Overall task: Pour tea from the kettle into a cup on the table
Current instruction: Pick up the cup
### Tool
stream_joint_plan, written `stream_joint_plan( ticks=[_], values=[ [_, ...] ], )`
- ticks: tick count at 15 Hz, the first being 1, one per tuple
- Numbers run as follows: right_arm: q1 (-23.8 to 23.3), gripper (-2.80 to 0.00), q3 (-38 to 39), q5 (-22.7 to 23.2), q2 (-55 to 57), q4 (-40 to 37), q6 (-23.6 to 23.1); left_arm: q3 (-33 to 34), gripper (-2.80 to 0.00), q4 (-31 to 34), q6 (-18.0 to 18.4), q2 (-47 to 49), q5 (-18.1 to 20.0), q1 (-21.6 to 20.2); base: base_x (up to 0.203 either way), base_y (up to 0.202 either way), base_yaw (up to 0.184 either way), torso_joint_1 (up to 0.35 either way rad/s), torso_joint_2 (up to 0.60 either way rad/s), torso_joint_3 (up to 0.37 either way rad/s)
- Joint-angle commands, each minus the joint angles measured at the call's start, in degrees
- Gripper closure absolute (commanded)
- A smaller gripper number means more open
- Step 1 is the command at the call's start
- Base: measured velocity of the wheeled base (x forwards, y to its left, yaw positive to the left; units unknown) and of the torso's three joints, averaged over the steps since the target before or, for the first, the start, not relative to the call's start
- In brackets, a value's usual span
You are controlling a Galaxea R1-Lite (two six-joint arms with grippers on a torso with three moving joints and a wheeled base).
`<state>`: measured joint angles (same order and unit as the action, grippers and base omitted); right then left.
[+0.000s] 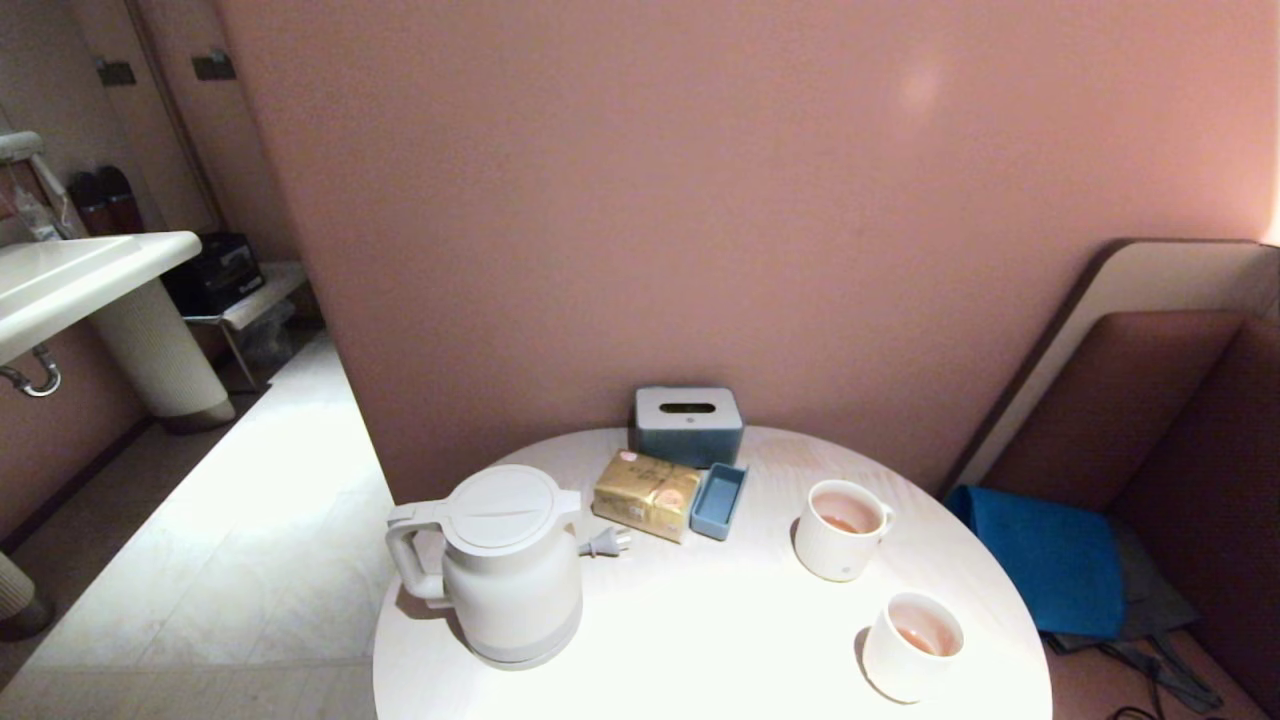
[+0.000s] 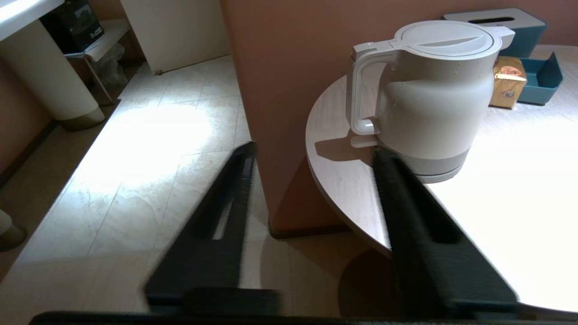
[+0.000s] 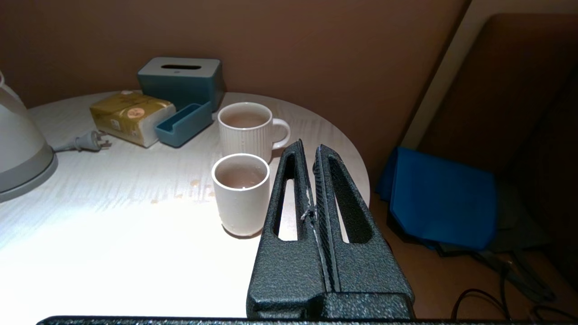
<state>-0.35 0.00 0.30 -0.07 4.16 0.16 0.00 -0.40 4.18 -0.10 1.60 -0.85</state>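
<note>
The white kettle [image 1: 510, 565] stands upright near the left edge of the round pale table [image 1: 700, 640], its loop handle turned outward. The plain white cup [image 1: 910, 645] sits near the right front edge with reddish-brown tea [image 3: 239, 177] inside. Neither arm shows in the head view. In the left wrist view my left gripper [image 2: 314, 152] is open with nothing between its fingers, off the table's edge [image 2: 343, 180] and short of the kettle [image 2: 429, 99] handle. In the right wrist view my right gripper [image 3: 310, 146] is shut and empty, just beside the cup [image 3: 240, 198].
A white ribbed mug [image 1: 840, 530] with tea stands behind the cup. A blue-grey tissue box [image 1: 688, 425], gold packet [image 1: 645, 493], small blue tray [image 1: 718, 500] and the kettle's plug [image 1: 605, 543] lie at the back. Drops [image 3: 180, 194] wet the tabletop. A blue bag [image 1: 1040, 560] lies right.
</note>
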Motion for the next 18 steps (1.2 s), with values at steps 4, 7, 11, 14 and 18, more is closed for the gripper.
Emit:
stream_joint_plan(
  ticks=[4, 7, 11, 14, 18],
  values=[
    [0.1, 0.0, 0.0, 0.0, 0.1, 0.1, 0.0, 0.0, 0.0, 0.0, 0.1, 0.1, -0.1, 0.2, 0.0, 0.0, 0.0, 0.0, 0.0, 0.0],
    [0.0, 0.0, 0.0, 0.0, 0.1, 0.1, 0.0, 0.0, 0.0, -0.1, -1.2, 0.1, -0.5, 0.2, 0.0, 0.0, 0.0, 0.0, 0.0, 0.0],
    [0.0, 0.0, 0.0, 0.9, 0.1, -0.4, -4.0, 0.0, 0.0, -0.2, -4.1, 0.1, -1.7, 0.2, 0.0, 0.0, 0.0, 0.0, 0.0, 0.0],
    [0.0, 0.0, 0.0, 2.0, 0.1, -0.6, -5.7, 0.0, 0.0, -0.2, -4.2, 0.1, -1.7, 0.2, 0.0, 0.0, 0.0, 0.0, 0.0, 0.0],
    [0.0, 0.0, 0.0, 2.1, 0.1, -0.6, -5.6, 0.0, 0.0, -0.2, -4.2, 0.1, -1.7, 0.2, 0.0, 0.0, 0.0, 0.0, 0.0, 0.0]
  ],
)
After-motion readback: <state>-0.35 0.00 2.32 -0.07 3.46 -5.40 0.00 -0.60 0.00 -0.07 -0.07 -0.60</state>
